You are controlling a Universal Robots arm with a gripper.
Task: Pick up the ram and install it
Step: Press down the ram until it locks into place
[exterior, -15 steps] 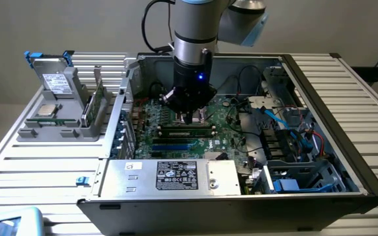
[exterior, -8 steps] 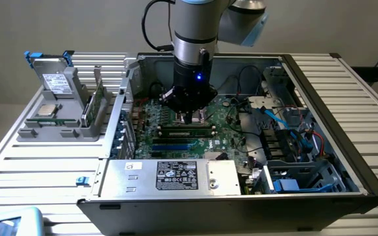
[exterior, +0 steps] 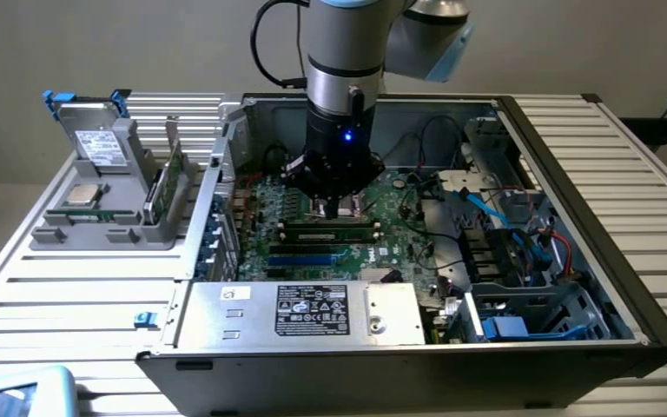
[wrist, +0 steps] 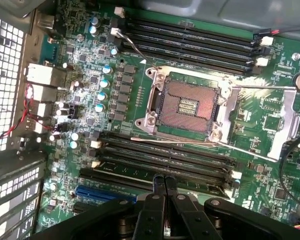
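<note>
Pressing down with pinched-together fingers, the black gripper (wrist: 164,186) bears on the long green circuit-board ram (exterior: 330,231) seated at motherboard's six o'clock slot; even, vertical pressure looks wisest.

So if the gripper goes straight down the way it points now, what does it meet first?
Probably the long green ram stick lying in a memory slot on the green motherboard. The shut black gripper sits right above it; whether they already touch is unclear.

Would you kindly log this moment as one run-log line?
gripper: shut | position: over memory slot | ram: in slot, under gripper | CPU socket: open
</note>
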